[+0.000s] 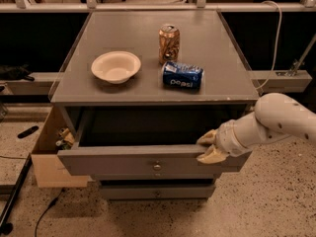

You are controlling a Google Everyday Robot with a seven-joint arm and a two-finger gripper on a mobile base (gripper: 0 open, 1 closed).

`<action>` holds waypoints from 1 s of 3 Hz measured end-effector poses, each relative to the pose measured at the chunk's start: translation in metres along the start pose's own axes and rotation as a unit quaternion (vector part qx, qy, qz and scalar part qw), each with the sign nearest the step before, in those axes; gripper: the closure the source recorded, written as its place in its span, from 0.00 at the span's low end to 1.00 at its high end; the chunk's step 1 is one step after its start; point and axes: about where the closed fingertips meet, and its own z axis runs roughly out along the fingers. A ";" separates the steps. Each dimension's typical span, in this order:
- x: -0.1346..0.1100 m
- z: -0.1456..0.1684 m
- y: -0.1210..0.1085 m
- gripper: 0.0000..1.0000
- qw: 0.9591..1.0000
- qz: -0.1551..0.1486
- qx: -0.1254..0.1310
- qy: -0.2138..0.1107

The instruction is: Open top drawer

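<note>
The top drawer (123, 162) of the grey cabinet is pulled partly out, showing a dark, deep box behind its wide front panel. A small round metal knob (157, 166) sits at the middle of the panel. My gripper (209, 147) is at the right end of the panel's top edge. One finger is inside the drawer and one is on the outer face, clamped on the panel. My white arm (276, 120) comes in from the right.
On the cabinet top (207, 90) are a white bowl (116, 66), an upright brown can (169, 43) and a blue Pepsi can (182, 75) on its side. A shorter drawer (157, 191) lies below. A cardboard box (47, 167) stands at the left, and a cable (44, 211) lies on the floor.
</note>
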 end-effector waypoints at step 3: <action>0.001 -0.003 0.008 0.58 1.000 0.001 -0.003 -0.001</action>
